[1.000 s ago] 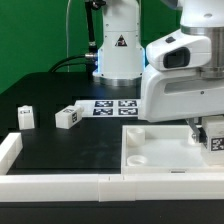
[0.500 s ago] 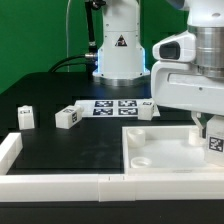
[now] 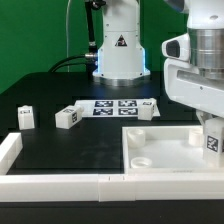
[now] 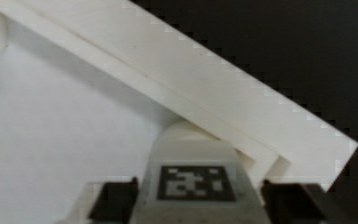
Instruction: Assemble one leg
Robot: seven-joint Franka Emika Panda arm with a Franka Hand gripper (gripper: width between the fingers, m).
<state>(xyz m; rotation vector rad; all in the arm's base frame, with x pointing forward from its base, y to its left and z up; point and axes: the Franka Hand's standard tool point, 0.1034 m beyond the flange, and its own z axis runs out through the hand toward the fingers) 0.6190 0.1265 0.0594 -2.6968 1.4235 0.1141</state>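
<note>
My gripper (image 3: 212,148) is at the exterior view's right, over the near right corner of the large white panel (image 3: 160,150). It is shut on a leg (image 3: 213,142), a white post whose square tag faces the camera. In the wrist view the leg (image 4: 194,178) stands between my two dark fingers (image 4: 110,200), one on each side, with my gripper (image 4: 197,203) closed round it. The panel's flat face (image 4: 69,130) and raised rim (image 4: 211,80) lie below it. Whether the leg touches the panel I cannot tell.
Three more legs lie on the black table: one at the left (image 3: 26,117), one near the middle (image 3: 67,118), one by the panel's far edge (image 3: 147,110). The marker board (image 3: 115,105) lies behind them. A white rail (image 3: 60,185) runs along the front.
The arm's white body has shifted toward the exterior view's right. The held leg stays at about the same spot over the panel's corner.
</note>
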